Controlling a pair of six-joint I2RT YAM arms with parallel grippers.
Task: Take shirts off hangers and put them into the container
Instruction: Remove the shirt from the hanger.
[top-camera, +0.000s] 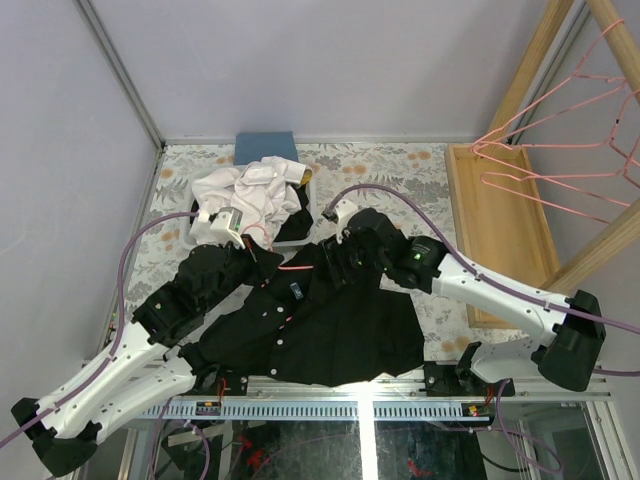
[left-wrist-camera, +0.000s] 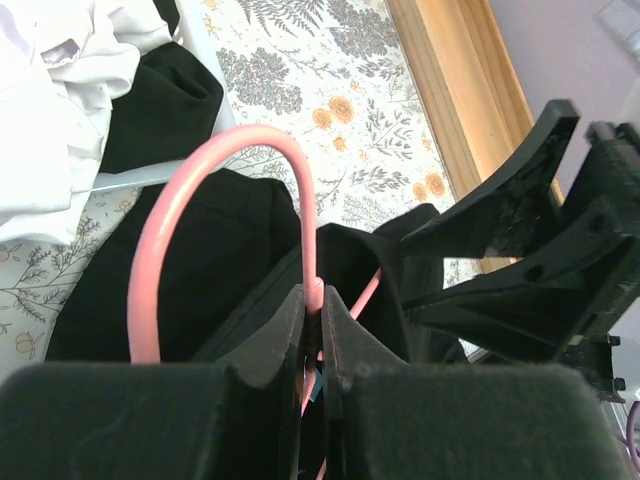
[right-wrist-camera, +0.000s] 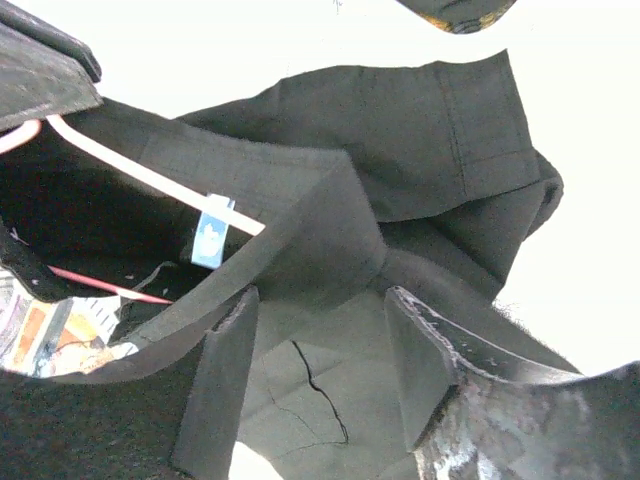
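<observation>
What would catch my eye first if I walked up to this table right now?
A large black button-up shirt sprawls front and centre, dark against the flowery cloth under it. The left claw is clamped shut on the hook of a thin pink wire hanger that sits inside that shirt. Behind it, a crumpled white shirt lies in a heap.

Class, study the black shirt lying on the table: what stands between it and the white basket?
The pink hanger sits inside the black shirt, its hook clamped by the left gripper. That gripper lies between the shirt and the basket, which already holds a piled white shirt.
</observation>
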